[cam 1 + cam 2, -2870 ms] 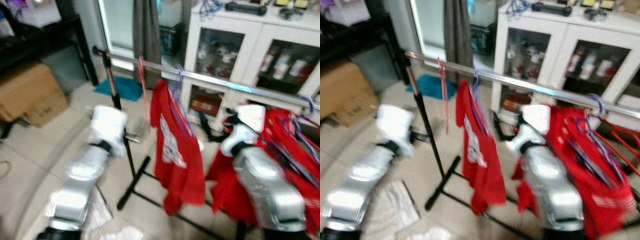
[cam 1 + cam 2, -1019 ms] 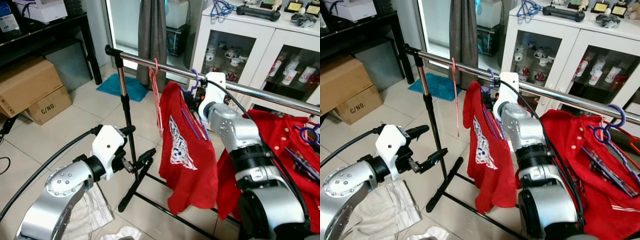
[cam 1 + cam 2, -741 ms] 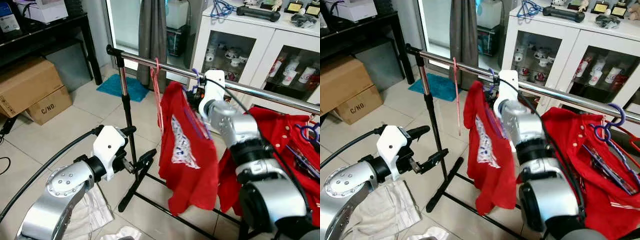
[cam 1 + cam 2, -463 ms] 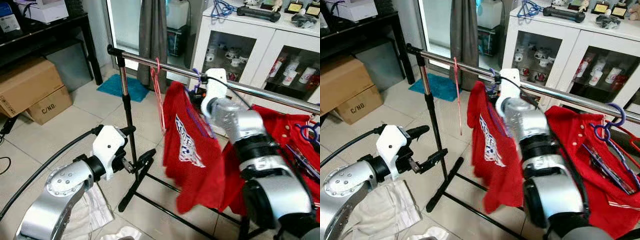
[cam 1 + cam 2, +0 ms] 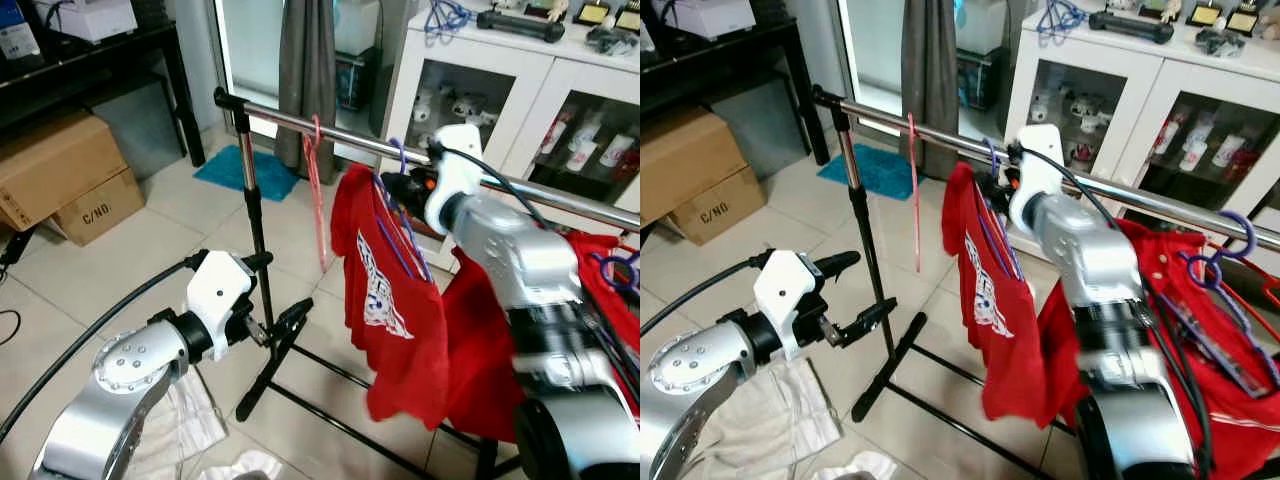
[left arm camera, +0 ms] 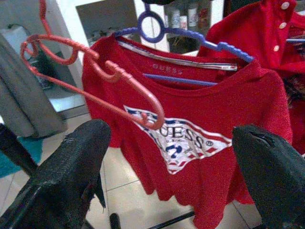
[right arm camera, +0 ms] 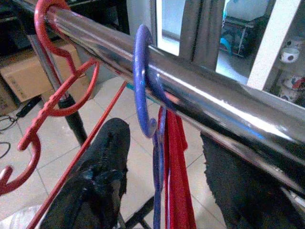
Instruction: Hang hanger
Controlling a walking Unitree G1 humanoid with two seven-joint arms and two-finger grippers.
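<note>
the right gripper (image 7: 162, 191) is sitting high at the rail (image 7: 200, 102), its two black fingers (image 7: 95, 191) spread apart and closing on nothing. between them the purple hanger (image 7: 143, 86) is hooking over the chrome rail, its neck dropping straight down into the collar of the red t-shirt (image 5: 395, 300). from the head views the right wrist is just behind the hook, on the cabinet side of the rail, so the hanger is lying directly in front of the fingers, near but apparently not touching them. the hanger's long axis is running roughly across the rail, with the shirt hanging at an angle to the head camera. judging from this, the hanger is already resting on the rail and the next move is calling for the right arm to draw straight back without snagging the hook.

the left gripper (image 5: 280, 328) is hovering low beside the rack's upright post (image 5: 252, 215), fingers wide apart and empty, well below the hanger and much farther from it than the right gripper. its wrist camera is looking at the shirt front and at an empty red hanger (image 6: 95, 78) that is hanging on the rail just beside the purple one, toward the post. more red clothes (image 5: 1200, 320) are bunching farther along the rail on the robot's right.
</note>
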